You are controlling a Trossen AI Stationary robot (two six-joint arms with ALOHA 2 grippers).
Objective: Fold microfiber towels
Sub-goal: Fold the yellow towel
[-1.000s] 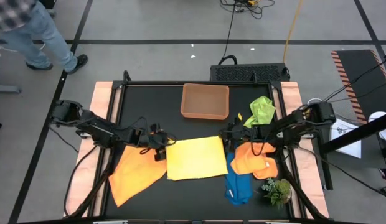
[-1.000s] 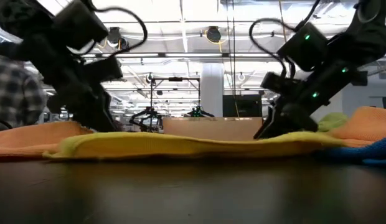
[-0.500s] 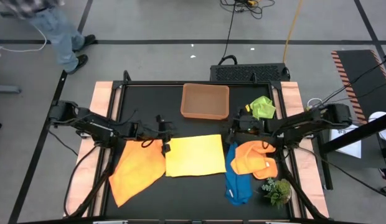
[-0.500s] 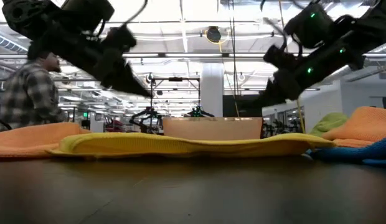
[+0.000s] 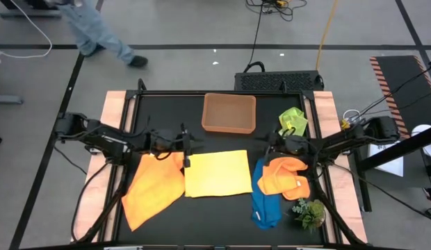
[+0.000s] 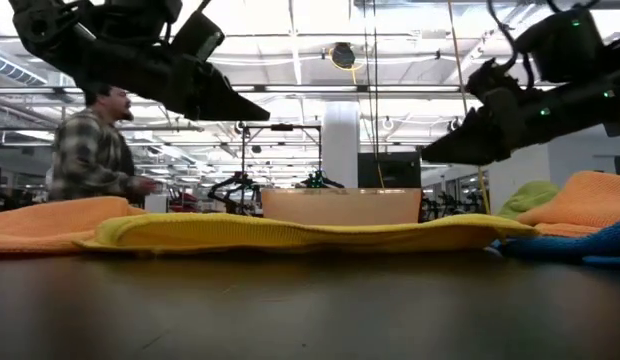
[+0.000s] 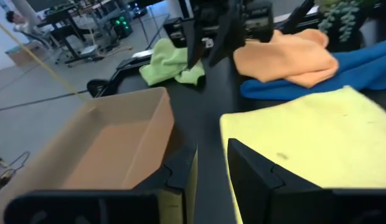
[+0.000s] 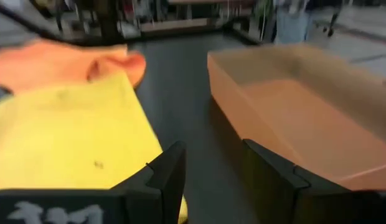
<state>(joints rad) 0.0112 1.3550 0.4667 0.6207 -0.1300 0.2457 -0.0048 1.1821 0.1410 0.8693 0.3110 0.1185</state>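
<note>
From above, the yellow towel [image 5: 218,173] lies spread flat in the middle of the black bench [image 5: 167,111], with one orange towel [image 5: 154,191] spread beside it on the left-arm side and overlapping its edge, a blue towel [image 5: 265,205] crumpled on its other side, a second orange towel [image 5: 283,176] folded over the blue one, and a lime green towel [image 5: 292,121] bunched near the tan tray [image 5: 229,113]; a small plant sprig [image 5: 309,212] sits at the bench's near right corner, and a person [image 5: 97,35] walks on the floor beyond. The left claw [image 5: 185,142] hangs over the yellow towel's far left corner, the right claw [image 5: 272,147] over the gap between yellow and folded orange. Level with the bench top, both claws hang in the air clear above the yellow towel [image 6: 290,233], the left claw [image 6: 248,107] and right claw [image 6: 435,155] pointing towards each other, neither touching cloth. From the left wrist, the left claw [image 7: 208,174] stands slightly parted with nothing between its fingers, above the yellow towel's [image 7: 305,143] edge beside the tray [image 7: 112,149]. From the right wrist, the right claw [image 8: 211,171] stands released and empty, above the strip of bench between the yellow towel [image 8: 68,137] and the tray [image 8: 305,112].
</note>
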